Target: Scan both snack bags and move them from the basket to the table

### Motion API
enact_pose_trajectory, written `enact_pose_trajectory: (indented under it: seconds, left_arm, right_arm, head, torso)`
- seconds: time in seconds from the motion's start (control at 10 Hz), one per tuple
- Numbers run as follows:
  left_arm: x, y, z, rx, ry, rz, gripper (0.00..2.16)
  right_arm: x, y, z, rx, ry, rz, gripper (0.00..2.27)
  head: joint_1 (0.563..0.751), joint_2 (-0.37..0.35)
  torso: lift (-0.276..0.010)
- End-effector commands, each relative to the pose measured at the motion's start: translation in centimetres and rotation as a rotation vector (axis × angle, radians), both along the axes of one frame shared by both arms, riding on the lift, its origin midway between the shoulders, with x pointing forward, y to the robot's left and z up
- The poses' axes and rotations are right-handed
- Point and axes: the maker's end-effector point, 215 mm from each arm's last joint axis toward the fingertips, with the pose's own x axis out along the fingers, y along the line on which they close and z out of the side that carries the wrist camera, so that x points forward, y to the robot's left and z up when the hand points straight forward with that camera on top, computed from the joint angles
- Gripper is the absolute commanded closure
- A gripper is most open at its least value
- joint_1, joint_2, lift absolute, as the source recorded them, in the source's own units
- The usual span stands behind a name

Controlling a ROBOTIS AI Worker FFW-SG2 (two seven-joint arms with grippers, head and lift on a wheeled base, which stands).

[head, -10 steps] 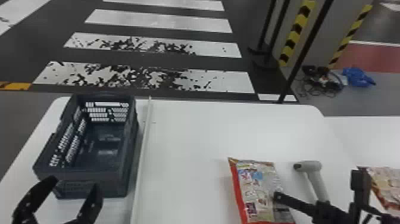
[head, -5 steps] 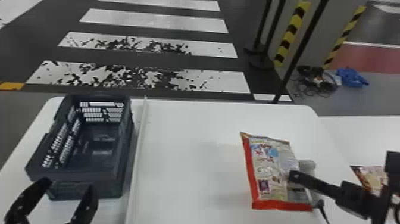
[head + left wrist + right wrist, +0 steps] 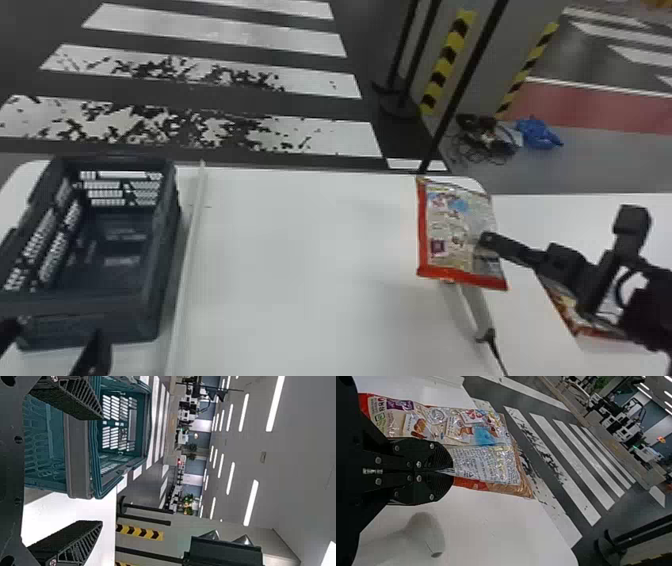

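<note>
The right pincer (image 3: 452, 471) clasped one snack bag (image 3: 482, 461); the left pincer (image 3: 101, 470) gaped. The basket (image 3: 85, 306) was empty, another bag (image 3: 564, 303) on the desk (image 3: 300, 260); scanning or placing likely remained.

I'm seeing black on both arms. My left gripper (image 3: 56, 332) is showing wedge-shaped fingers (image 3: 67, 540) with slatted sides; my right gripper (image 3: 489, 240) is showing silver screws (image 3: 419, 478) and ridged, rounded ends.

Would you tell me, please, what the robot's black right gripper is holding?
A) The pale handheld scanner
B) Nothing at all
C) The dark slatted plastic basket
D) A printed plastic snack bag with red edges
D: the right gripper has its fingers closed on the snack bag.
</note>
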Motion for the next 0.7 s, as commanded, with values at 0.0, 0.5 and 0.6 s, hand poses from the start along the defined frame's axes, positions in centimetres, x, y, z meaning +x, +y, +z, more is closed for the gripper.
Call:
enact_pose_trajectory:
  seconds: [0.0, 0.5, 0.6]
  left_arm:
    - [-0.2, 0.4, -0.6, 0.004, 0.006, 0.008, 0.05]
    - [-1.0, 1.9, -2.0, 0.01, 0.001, 0.042, 0.05]
    - [-1.0, 1.9, -1.9, 0.009, -0.002, 0.042, 0.05]
  right_arm:
    - [2.9, -4.4, 0.1, -0.084, -0.055, -0.087, 2.25]
    - [5.1, -17.9, -1.6, -0.323, -0.082, -0.39, 2.25]
    - [4.4, -19.4, -2.4, -0.354, -0.049, -0.442, 2.25]
  head:
    - [0.695, -0.273]
    - [0.695, -0.35]
    - [0.695, -0.35]
  torso:
    - [-0.098]
    - [-0.098]
    - [-0.098]
